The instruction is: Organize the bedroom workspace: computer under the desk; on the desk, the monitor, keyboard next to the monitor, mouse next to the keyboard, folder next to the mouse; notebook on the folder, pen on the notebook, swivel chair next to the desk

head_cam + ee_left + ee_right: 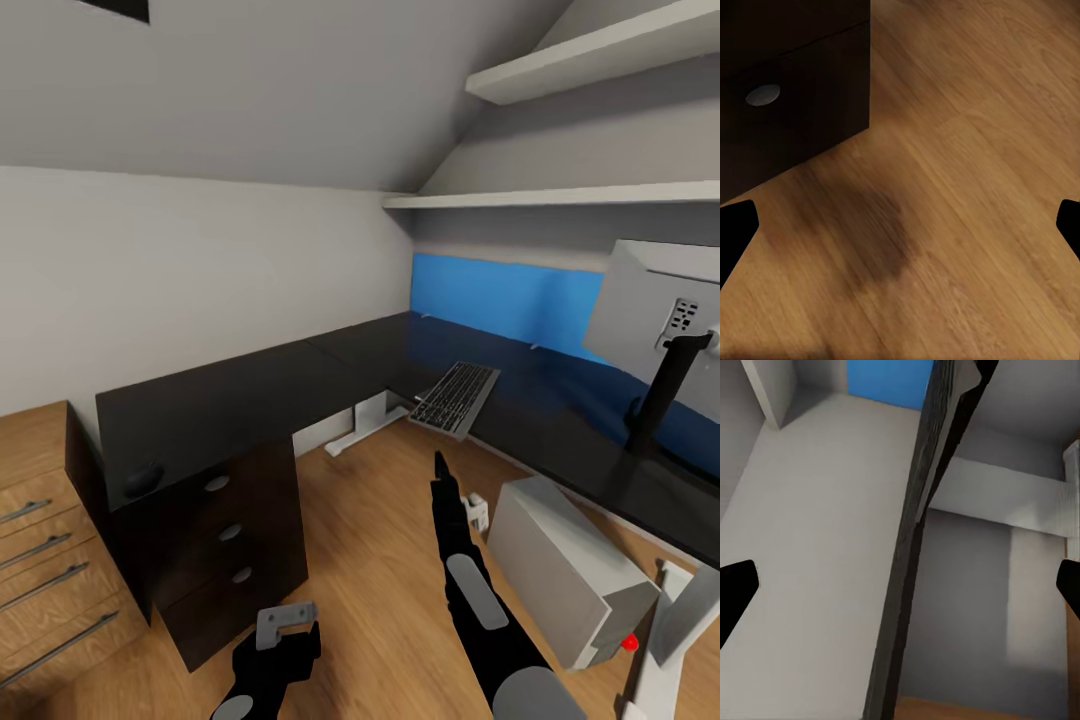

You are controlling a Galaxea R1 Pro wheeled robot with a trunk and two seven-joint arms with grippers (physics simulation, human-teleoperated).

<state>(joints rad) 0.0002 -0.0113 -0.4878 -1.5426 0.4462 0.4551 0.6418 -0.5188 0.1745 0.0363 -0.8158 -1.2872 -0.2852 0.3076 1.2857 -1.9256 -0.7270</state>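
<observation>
The keyboard (455, 398) lies on the black table (300, 385), its near end jutting past the front edge; the monitor (655, 310) stands at the right of the table, well apart from it; the mouse (143, 478) sits near the table's left end above the drawer unit (225, 545); the computer (565, 570) rests on the wooden floor (370, 570) just under the table's front edge. The left hand (900, 225) hangs released over the floor; the right hand (900, 592), fingers spread and holding nothing, points up toward the table's edge. The keyboard looks light, stiff and flat, best pinched across its overhanging end; the mouse is small, rounded and probably slippery, so a grip across its flanks seems safest.
</observation>
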